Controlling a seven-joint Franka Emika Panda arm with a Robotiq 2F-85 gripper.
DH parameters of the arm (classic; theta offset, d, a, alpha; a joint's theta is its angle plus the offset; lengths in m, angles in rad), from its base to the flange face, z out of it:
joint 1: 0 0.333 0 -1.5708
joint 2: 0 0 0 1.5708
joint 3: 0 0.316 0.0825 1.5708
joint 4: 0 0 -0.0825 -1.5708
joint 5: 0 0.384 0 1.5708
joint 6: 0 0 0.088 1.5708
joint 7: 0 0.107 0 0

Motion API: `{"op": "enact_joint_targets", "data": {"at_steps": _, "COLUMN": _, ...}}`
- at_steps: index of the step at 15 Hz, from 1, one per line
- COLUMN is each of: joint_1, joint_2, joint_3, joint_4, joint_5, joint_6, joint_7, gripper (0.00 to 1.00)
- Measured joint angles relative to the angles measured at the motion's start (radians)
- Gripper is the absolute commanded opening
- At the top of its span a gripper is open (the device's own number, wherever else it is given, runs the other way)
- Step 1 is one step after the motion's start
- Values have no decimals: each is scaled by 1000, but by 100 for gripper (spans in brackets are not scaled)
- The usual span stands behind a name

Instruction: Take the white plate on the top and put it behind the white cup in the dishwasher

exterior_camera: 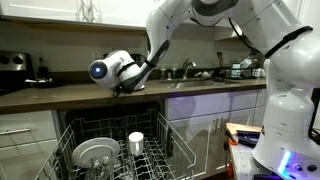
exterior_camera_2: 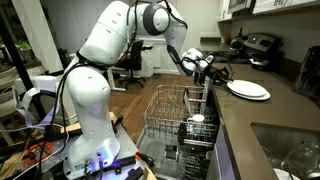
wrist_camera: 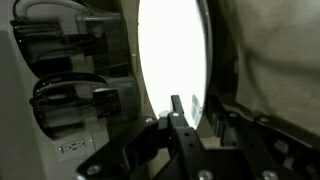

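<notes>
My pincer [wrist_camera: 193,118] is drawn narrow at the near rim of the white plate [wrist_camera: 175,50], with one finger [wrist_camera: 176,112] dark against the glare in the wrist view. Whether the jaws truly bite or only bracket the rim, I cannot tell. In an exterior view the plate [exterior_camera_2: 250,90] lies flat in a stack on the counter [exterior_camera_2: 262,112], just past my fingertips and above the open dishwasher [exterior_camera_2: 165,108]. I judge it stiff, glazed and slick, fairly heavy for an edge hold, and breakable. A shallow pinch would let it swing, so I want the rim deep between the pads and no knocks against the tines. Down in the rack the white cup [exterior_camera: 136,143] stands upside down near a greyer dish [exterior_camera: 95,153]. Much is hidden. The wrist view bleaches the plate to blank white and cuts off its far rim. Another plate lies under it. The slot behind the cup is too small to make out.
</notes>
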Motion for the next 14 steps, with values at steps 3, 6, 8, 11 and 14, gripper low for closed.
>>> {"op": "enact_joint_targets", "data": {"at_steps": 3, "joint_1": 0, "joint_2": 2, "joint_3": 0, "joint_4": 0, "joint_5": 3, "joint_6": -7, "joint_7": 0, "gripper": 27}}
{"op": "enact_joint_targets", "data": {"at_steps": 6, "joint_1": 0, "joint_2": 3, "joint_3": -1, "joint_4": -1, "joint_5": 3, "joint_6": -12, "joint_7": 0, "gripper": 7}}
{"op": "enact_joint_targets", "data": {"at_steps": 8, "joint_1": 0, "joint_2": 3, "joint_3": -1, "joint_4": -1, "joint_5": 3, "joint_6": -14, "joint_7": 0, "gripper": 3}}
{"op": "enact_joint_targets", "data": {"at_steps": 11, "joint_1": 0, "joint_2": 3, "joint_3": -1, "joint_4": -2, "joint_5": 7, "joint_6": -17, "joint_7": 0, "gripper": 8}}
{"op": "enact_joint_targets", "data": {"at_steps": 14, "joint_1": 1, "joint_2": 3, "joint_3": 0, "joint_4": -3, "joint_5": 8, "joint_6": -33, "joint_7": 0, "gripper": 8}}
